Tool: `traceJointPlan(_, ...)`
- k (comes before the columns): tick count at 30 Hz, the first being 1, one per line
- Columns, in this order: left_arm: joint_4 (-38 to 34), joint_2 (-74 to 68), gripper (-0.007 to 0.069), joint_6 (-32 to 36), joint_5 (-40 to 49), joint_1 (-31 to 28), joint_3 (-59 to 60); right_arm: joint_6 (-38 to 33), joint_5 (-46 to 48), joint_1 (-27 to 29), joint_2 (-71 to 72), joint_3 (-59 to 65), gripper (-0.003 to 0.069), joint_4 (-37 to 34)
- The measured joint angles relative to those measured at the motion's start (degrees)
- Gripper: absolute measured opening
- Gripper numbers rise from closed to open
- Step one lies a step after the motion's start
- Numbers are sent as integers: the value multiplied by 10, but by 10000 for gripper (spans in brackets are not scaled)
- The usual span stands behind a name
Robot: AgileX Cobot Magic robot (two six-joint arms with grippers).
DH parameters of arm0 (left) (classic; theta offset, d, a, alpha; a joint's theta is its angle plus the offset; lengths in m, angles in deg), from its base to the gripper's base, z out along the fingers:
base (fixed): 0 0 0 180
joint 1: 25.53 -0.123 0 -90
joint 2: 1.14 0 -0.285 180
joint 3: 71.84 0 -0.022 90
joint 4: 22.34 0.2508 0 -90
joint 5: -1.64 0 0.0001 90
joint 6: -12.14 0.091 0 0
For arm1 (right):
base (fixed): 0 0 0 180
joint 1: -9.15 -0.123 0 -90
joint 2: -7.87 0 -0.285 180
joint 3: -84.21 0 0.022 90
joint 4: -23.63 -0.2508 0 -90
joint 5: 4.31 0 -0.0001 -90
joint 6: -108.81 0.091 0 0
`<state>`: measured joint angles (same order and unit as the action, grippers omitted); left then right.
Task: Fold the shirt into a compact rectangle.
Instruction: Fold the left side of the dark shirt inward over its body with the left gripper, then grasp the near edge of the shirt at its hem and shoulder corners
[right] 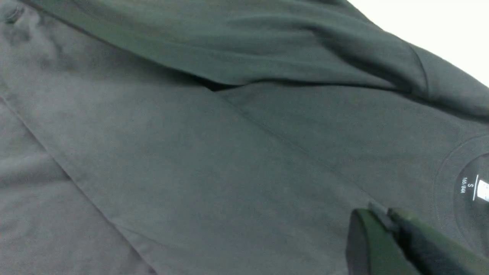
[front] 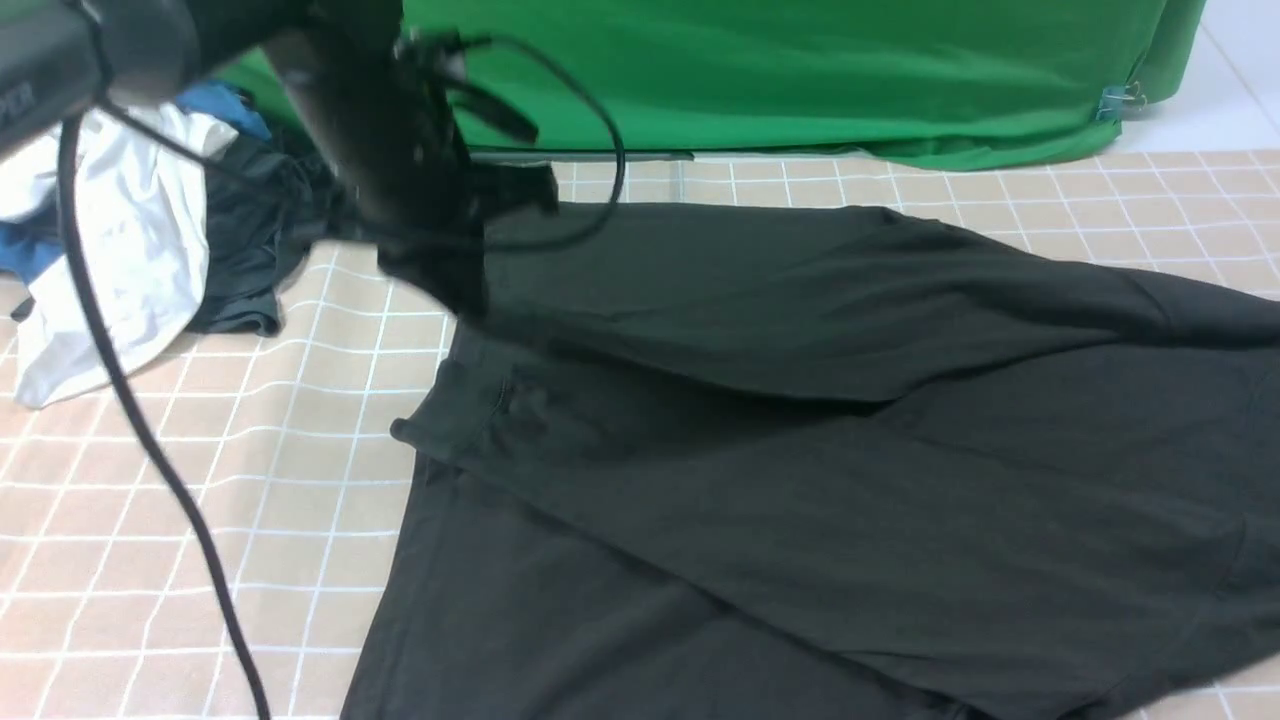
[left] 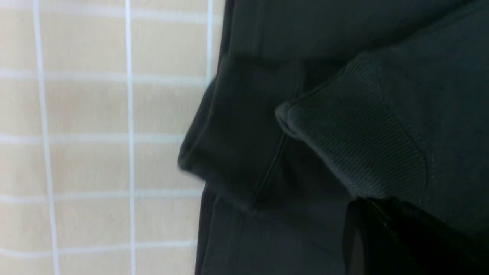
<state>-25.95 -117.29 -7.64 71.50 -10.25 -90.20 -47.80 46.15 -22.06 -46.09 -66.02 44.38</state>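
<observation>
1. Shirt (front: 800, 450) cloth is seen in the front view, spread black across most of the beige gridded counter (front: 200, 480). One sleeve is laid across the body toward the robot's left.
2. The blurred left fingers (front: 440, 270) are found at that sleeve's end, above the shirt's left edge. A black cable (front: 130, 400) is hung beside them.
3. A heap of white, blue and dark clothes (front: 130, 250) is seen at the counter's far left. A green drape (front: 800, 70) is hung behind.
4. In the left wrist view the left fingers are pressed together on the ribbed cuff (left: 351, 145), which is held above the lower layers.
5. In the right wrist view the right fingers (right: 363, 244) are held close together over the shirt, near the neckline and its size label (right: 468, 187). Whether cloth is nipped between them cannot be told.
</observation>
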Motion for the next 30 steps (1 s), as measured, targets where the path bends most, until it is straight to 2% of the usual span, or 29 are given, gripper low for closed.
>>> traceJointPlan(10,-1,-6,36,-11,-1,1,52,4,-11,0,0,0,99,9)
traceJointPlan(13,-1,-10,74,-13,-1,1,52,24,-15,0,-6,0,102,36)
traceJointPlan(18,30,-14,262,-13,-1,1,52,46,21,10,-54,-27,102,67)
traceJointPlan(20,51,-14,331,-13,-1,1,52,39,42,38,-81,-57,76,65)
traceJointPlan(22,55,-14,356,-13,-1,1,52,19,51,78,-105,-86,42,50)
traceJointPlan(24,51,-11,345,-4,-1,3,52,-32,53,137,-135,-124,34,-2)
traceJointPlan(26,46,-5,286,13,-1,12,52,-108,56,205,-171,-159,34,-80)
traceJointPlan(29,41,6,122,37,-1,33,52,-226,72,328,-250,-209,34,-235)
traceJointPlan(30,40,7,101,39,-2,35,52,-237,72,343,-268,-214,34,-253)
